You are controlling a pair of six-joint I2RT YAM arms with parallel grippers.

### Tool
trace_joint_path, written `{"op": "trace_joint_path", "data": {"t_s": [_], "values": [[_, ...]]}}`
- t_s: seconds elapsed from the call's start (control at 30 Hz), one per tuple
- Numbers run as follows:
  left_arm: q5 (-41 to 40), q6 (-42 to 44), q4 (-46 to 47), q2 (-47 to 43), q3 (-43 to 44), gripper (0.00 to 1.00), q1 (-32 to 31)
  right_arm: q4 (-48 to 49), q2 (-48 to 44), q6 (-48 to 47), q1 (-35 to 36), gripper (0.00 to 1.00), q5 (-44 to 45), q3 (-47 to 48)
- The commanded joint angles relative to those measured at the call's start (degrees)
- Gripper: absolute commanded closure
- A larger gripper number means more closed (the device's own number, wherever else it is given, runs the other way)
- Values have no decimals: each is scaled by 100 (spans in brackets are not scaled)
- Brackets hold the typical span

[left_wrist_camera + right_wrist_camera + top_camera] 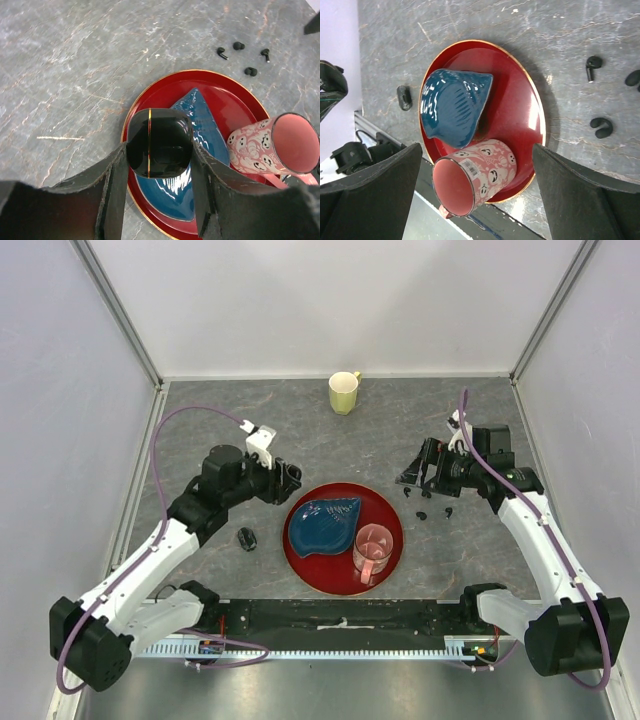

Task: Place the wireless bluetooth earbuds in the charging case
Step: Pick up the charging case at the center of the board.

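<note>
left gripper: I read both fingers clamped on the sides of the charging case, a glossy black pebble with a thin gold seam, lid closed
charging case position: I see it held at the upper-left rim of the red plate
right gripper: I read the fingers spread wide with nothing between them
wireless bluetooth earbuds: I count four in the left wrist view, loose on the table, right of the plate, near the right gripper, none touching
second black case: on the table, left of the plate
blue shell-shaped dish: on the plate
pink ghost-print mug: upright on the plate, beside the dish
yellow cup: upright at the far edge
</note>
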Motion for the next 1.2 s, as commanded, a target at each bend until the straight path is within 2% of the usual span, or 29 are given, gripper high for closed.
{"op": "trace_joint_path", "data": {"t_s": [0.0,0.13,0.4,0.73,1.17], "values": [[272,754,335,-154,255,95,-296,239,1,117,15,2,-610,161],[193,1140,519,-268,264,98,-578,248,-16,152,15,2,-866,249],[44,1545,880,-189,291,98,-1079,309,-86,310,68,3,-1208,451],[-500,2186,845,162,536,98,-1844,687,-148,688,445,8,-1323,680],[-1239,2538,810,760,984,98,-2705,714,115,803,1456,17,-699,1005]]}}
